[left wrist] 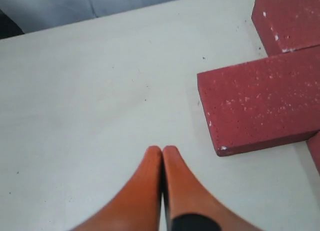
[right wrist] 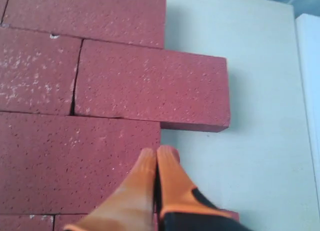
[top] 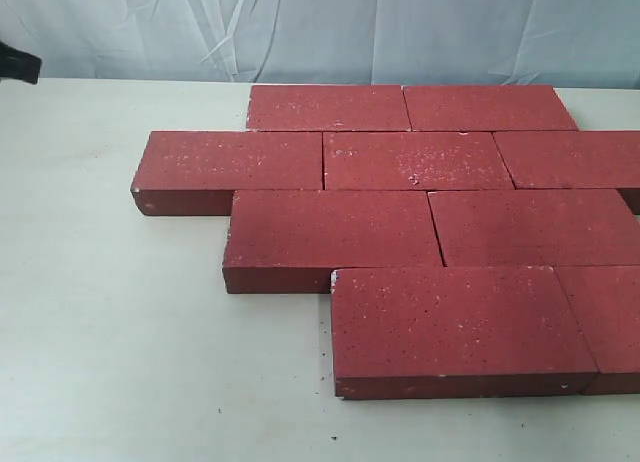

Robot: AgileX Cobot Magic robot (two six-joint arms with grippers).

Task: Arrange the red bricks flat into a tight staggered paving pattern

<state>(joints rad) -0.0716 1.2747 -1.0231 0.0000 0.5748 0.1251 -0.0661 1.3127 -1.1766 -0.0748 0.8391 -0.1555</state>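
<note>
Several red bricks (top: 430,232) lie flat on the white table (top: 110,332) in four staggered rows, sides touching, with thin gaps at some joints. Neither gripper shows in the exterior view. In the left wrist view my left gripper (left wrist: 162,150) is shut and empty, its orange fingers pressed together over bare table, apart from the end of a brick (left wrist: 260,103). In the right wrist view my right gripper (right wrist: 157,151) is shut and empty, its tips above the end edge of one brick (right wrist: 75,166), just short of a brick (right wrist: 150,86) that sticks out further.
A pale wrinkled cloth (top: 300,27) hangs behind the table. A dark object (top: 18,64) shows at the far left edge. Bare table lies left of and in front of the bricks. A white raised edge (right wrist: 309,91) runs beside the table in the right wrist view.
</note>
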